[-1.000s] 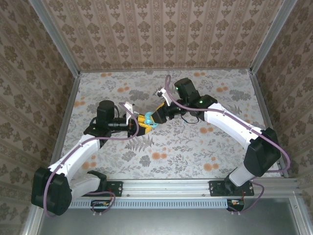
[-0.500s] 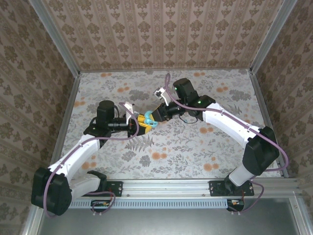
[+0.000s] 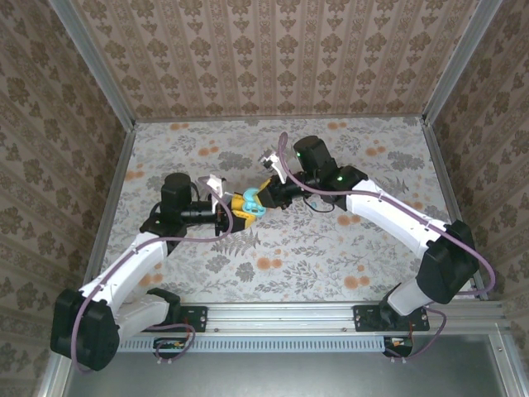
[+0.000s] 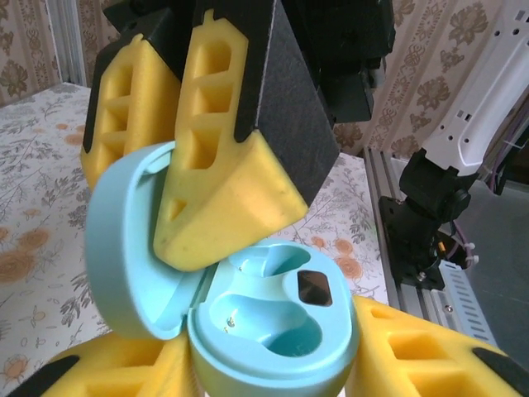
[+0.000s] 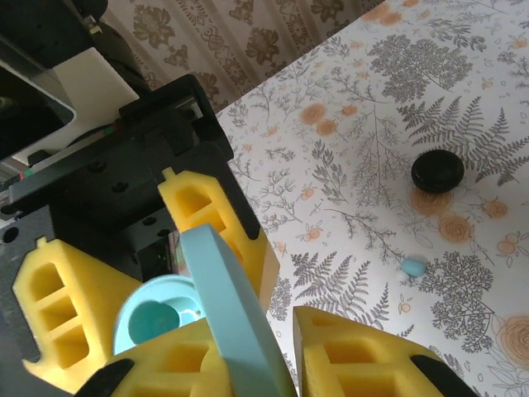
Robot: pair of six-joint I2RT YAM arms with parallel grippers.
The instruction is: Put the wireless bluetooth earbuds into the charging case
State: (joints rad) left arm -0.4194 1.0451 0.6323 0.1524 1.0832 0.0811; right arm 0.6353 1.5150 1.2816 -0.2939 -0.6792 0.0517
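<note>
A: Where is the charging case [image 4: 273, 331] sitting?

B: It is hanging in the air above the patterned surface [image 5: 496, 99], about midway between the two arms. The left pincer [image 4: 269, 368] is pinching its base, with one yellow finger pressing in on each side.

A: And the lid [image 4: 124, 248]?

B: It is standing swung open, roughly upright on its hinge. The right pincer [image 5: 248, 347] is straddling it. One finger is lying in the mouth of the case and leaning against the lid's inner face. The other is sitting behind the lid's back.

A: Is it clamping down on that lid?

B: I cannot tell. In the right wrist view a thin dark gap is showing between the lid and the outer finger. The fingers are standing narrowly parted around it, but whether they are squeezing is not clear.

A: What is showing inside the base?

B: Two moulded hollows are facing the left wrist camera, both teal. A dark glossy patch is lying by one of them.

A: Is anything lying loose?

B: A tiny teal earbud [image 5: 412, 267] is lying on the surface, well apart from the case. A black bud-like piece [image 5: 437, 171], round and somewhat larger, is resting near it. It is sitting beyond the teal one as the right wrist camera is looking, and the two are not touching.
</note>
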